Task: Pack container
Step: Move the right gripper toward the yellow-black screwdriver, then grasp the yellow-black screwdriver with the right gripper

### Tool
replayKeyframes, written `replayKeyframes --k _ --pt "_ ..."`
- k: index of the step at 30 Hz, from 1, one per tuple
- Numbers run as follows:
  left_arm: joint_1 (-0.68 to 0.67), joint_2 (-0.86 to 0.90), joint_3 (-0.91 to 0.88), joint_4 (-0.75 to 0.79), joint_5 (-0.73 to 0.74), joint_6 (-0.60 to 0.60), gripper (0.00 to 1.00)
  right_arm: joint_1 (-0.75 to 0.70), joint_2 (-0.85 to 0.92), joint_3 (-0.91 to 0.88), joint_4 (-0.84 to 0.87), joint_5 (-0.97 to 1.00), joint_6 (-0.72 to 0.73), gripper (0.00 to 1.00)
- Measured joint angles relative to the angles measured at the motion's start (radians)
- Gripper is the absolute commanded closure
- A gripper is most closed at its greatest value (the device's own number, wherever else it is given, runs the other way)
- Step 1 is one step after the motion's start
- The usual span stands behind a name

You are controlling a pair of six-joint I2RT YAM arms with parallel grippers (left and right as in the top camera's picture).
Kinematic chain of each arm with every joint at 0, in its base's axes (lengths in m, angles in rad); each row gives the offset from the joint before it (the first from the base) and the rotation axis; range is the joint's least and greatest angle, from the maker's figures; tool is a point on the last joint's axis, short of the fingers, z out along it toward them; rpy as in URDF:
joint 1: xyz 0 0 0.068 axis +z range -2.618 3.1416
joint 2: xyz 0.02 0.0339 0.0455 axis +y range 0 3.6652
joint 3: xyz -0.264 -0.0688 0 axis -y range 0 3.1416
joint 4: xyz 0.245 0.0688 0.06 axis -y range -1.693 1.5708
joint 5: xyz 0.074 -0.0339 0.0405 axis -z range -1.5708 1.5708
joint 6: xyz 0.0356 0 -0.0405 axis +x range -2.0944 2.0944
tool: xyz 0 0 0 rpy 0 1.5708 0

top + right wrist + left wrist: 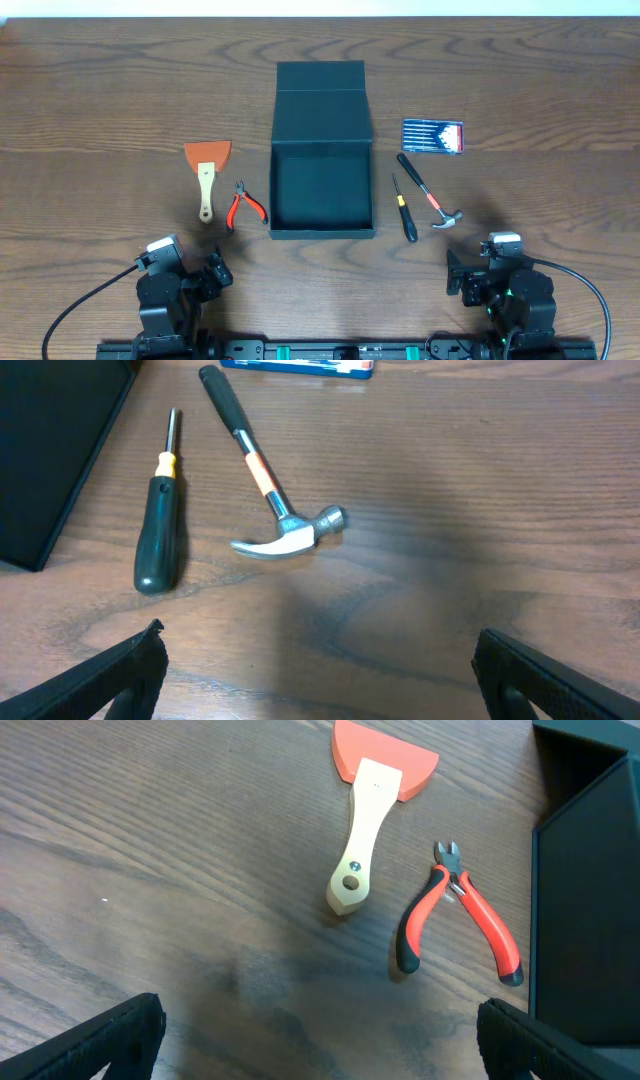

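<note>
The black container [322, 185] stands open at the table's middle, its flap lid laid back behind it; its wall [590, 910] fills the right of the left wrist view. Left of it lie an orange scraper with a wooden handle [207, 172] [368, 815] and red-handled pliers [244, 204] [460, 915]. On its right lie a screwdriver [404, 211] [162, 510], a hammer [430, 193] [270, 490] and a dark-blue packet [432, 135]. My left gripper [214, 270] [322, 1040] is open near the front edge, empty. So is my right gripper [462, 275] [320, 675].
The container's black corner [55, 455] shows at the left of the right wrist view. Black cables [85, 300] trail from both wrists out to the sides. Bare wooden tabletop [100, 100] stretches to the far left and right.
</note>
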Motion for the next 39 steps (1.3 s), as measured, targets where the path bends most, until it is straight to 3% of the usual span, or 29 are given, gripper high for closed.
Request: replayKeyframes --k 16,29,39 --pt "0.0 0.0 0.0 0.0 0.0 0.0 0.02 0.0 0.059 0.037 0.037 -0.005 0.0 0.01" --pt "0.0 0.0 0.0 0.0 0.0 0.0 0.02 0.004 0.76 0.719 -0.102 -0.069 0.0 0.01" --pt "0.0 0.0 -0.001 0.0 0.0 0.0 0.01 0.164 1.231 0.991 -0.169 -0.116 0.0 0.01"
